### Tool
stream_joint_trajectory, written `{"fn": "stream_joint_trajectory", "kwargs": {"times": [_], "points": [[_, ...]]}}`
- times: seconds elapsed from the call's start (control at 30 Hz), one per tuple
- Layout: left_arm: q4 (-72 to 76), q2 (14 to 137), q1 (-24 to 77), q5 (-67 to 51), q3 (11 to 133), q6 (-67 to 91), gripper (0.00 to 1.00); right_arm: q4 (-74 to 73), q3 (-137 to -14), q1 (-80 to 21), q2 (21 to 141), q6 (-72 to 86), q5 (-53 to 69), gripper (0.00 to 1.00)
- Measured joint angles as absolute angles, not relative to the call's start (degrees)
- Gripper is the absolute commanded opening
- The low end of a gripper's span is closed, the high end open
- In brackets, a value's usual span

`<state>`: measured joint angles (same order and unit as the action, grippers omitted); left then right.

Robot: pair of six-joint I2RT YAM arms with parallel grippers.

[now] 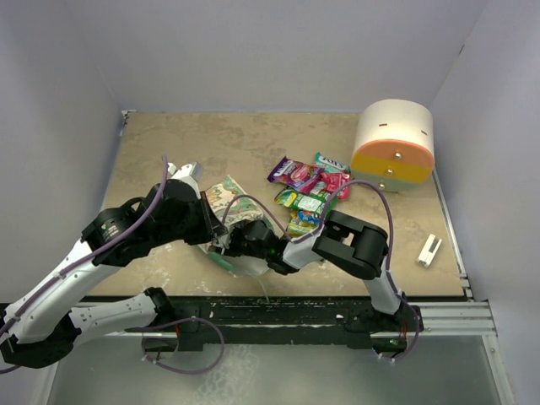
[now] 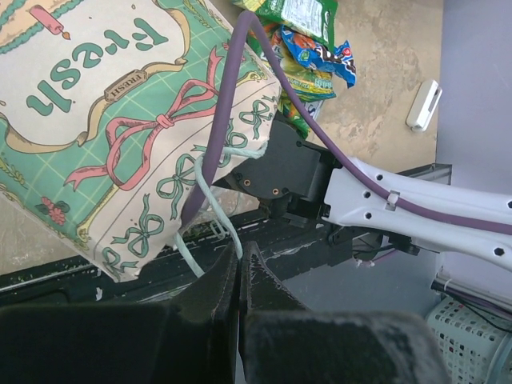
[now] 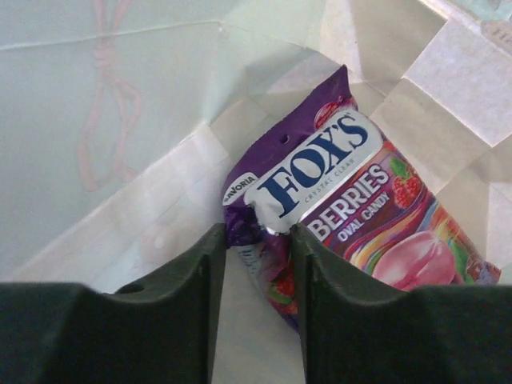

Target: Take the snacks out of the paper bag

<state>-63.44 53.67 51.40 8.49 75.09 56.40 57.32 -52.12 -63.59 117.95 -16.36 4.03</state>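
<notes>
Where right claw (image 3: 256, 234) straddles it, purple packet (image 3: 352, 180) lies diagonal.

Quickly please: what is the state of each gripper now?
Left gripper: closed on the paper bag's string handle.
Right gripper: jaws apart around the purple packet; grip cannot be told.

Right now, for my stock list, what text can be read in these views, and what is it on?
"Fresh", upside down: patterned side of the paper bag.
"FOX'S", "CRYSTAL CLEAR", "BERRIES", "OVAL CANDY": purple packet inside that bag.
"AVORIA", start hidden: same packet.
Small banner beside "Fresh", and print on the other snacks: too small or blurred.
</notes>
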Motion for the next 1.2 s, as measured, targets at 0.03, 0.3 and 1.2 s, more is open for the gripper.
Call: {"fn": "stream_joint_trajectory", "kwargs": {"times": [0.03,0.3,1.2], "points": [[-63.44,53.67,51.4,8.47,75.09,56.4,0.0,56.86,-52.4,-63.61,117.93,-16.45,4.03,0.27],[-63.44,53.67,51.4,8.36,75.09,56.4,0.0,51.33,-53.34,-63.57,114.91,-18.92,3.68,0.0],[-63.79,55.64,51.44,17.5,80.03,55.72,0.0,47.88,-36.14,-64.99,90.5,-19.49,9.08,0.0]]}}
